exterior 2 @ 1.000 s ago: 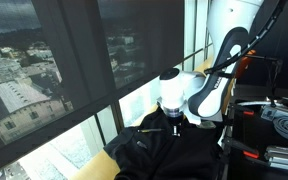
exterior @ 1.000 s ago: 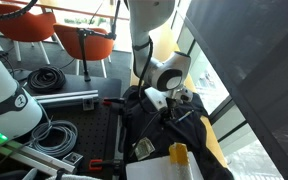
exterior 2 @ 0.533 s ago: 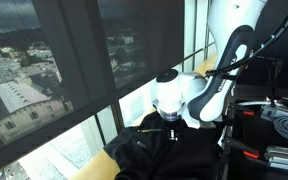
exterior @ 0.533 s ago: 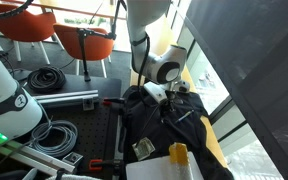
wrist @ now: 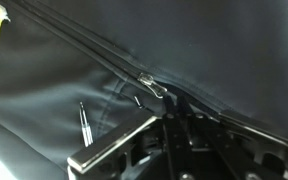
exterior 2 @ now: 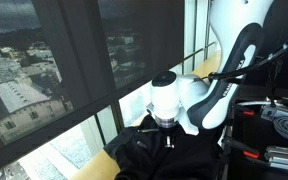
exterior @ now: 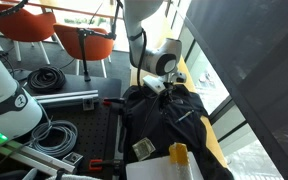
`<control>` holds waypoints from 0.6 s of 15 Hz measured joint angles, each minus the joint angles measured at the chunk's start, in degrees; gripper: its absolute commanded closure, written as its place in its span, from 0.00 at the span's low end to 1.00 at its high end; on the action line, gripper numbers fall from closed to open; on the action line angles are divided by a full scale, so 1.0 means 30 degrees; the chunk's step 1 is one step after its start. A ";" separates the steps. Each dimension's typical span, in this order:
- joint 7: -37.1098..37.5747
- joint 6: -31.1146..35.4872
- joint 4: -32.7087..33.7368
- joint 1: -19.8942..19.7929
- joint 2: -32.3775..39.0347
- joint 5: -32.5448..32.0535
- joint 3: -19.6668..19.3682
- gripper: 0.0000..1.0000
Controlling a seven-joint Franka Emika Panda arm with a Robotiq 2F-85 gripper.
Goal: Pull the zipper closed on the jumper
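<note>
**Keep the pull in line with the track**

The black jumper (wrist: 44, 95) lies spread on the bench, and the wrist view looks straight down on its zipper track (wrist: 84, 48), which runs from about 10 o'clock toward 3 o'clock. The metal slider (wrist: 150, 83) sits near the middle of that view. The gripper (wrist: 167, 110) is just below it at 6 o'clock, with its jaws drawn close together.

Whether the jaws actually have the pull tab pinched cannot be told. The tab is tiny and shiny, and it hangs from the slider right next to the fingertips.

My judgement is that the step goes best if the tug follows the track exactly. It should stay low to the cloth and slow, so the slider does not cock sideways or lift the loose garment. Only a white board on its lower end seems to pin the fabric down, so bunching ahead of the slider is the likely trouble.

In the first exterior view the arm's wrist covers the slider, leaving only the gripper (exterior: 164, 90) (exterior 2: 167, 128) and the dark folds of the jumper (exterior: 179, 120) (exterior 2: 164, 160). Neither end of the zipper is in view, so the remaining travel is unclear. A thin pin-like glint (wrist: 84, 124) at 8 o'clock from the slider is not identifiable.
</note>
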 measured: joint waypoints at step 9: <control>0.0000 -0.0676 0.1149 0.0800 0.0271 -0.0003 0.0500 0.98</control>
